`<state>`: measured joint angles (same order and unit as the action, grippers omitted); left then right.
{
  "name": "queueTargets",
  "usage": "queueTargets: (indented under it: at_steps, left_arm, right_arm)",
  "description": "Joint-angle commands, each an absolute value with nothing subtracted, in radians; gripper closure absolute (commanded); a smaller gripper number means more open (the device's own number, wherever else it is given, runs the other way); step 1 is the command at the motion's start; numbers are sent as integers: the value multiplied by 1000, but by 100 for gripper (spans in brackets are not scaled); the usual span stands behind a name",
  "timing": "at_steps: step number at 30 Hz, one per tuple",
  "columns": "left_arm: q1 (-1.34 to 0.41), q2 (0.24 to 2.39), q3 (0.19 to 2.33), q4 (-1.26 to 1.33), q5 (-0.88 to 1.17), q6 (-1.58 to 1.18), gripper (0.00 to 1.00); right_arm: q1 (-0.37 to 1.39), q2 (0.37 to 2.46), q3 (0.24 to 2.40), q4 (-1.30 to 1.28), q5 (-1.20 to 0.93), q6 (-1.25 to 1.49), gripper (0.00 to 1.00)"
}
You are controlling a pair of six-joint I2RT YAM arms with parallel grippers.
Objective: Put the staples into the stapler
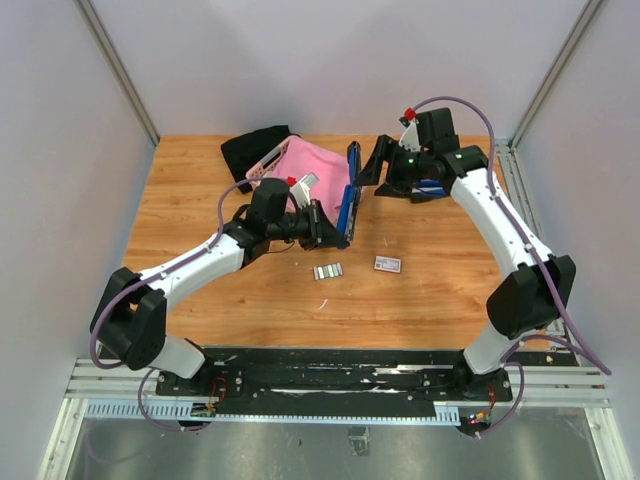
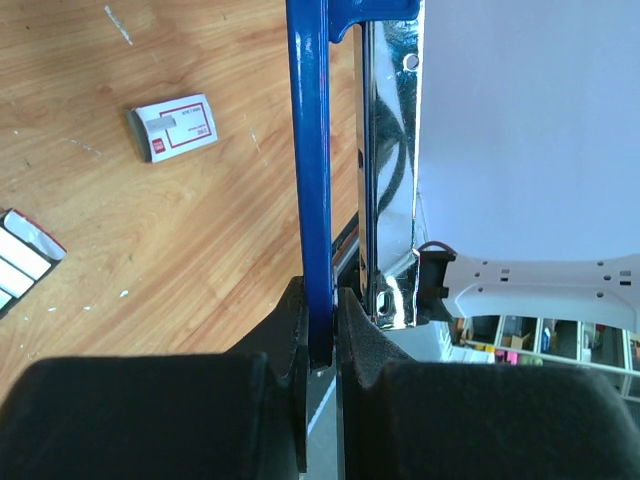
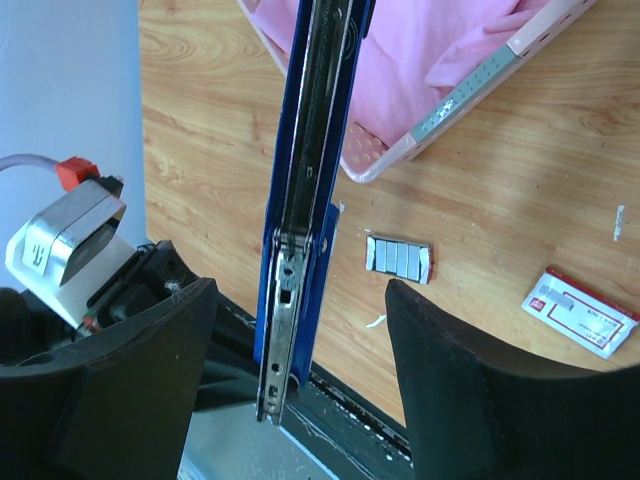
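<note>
Left gripper (image 2: 320, 322) holds the blue stapler (image 2: 312, 180) on end above the table (image 1: 200, 200), while the staples (image 1: 328, 271) lie on the wood.

The left jaws are clamped tight on the stapler's blue arm, with its chrome rail (image 2: 392, 170) just beside it. The right gripper (image 3: 300, 300) is spread wide, a finger on either side of the stapler, grasping nothing. The staples lie in front of the stapler, with the white and red carton (image 1: 388, 264) near them on the right.

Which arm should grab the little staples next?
Probably left: the right gripper is open, about to take the blue stapler from the left gripper. The staples lie loose on the table.
</note>
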<state>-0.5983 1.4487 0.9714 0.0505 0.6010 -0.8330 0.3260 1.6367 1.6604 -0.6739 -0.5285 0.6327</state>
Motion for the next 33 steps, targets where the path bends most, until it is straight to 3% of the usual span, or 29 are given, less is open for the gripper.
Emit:
queueTargets:
  at_steps: [1,10,18,21,30,33]
  left_arm:
    - [-604,1421,993,163,600,-826,100]
    - [-607,1403,984,164,592,-820,100]
    - [-609,1400,982,159,591,-815,100]
    - [-614,1400,983,156,586,-807,100]
    - [-615,1401,986,155,586,-800,100]
    - [-615,1402,988,154,586,-800,100]
  right_arm:
    - [381,1686,1726,-697,-483,619,30]
    - [452,1790,1810,-754,-420,603,36]
    - [480,1820,1832,-753,-400,623,65]
    - [482,1834,1847,-760,-392,631,65]
    - [486,1873,1869,-765,-388,629,49]
    - [486,1878,1872,-764,-389,628,52]
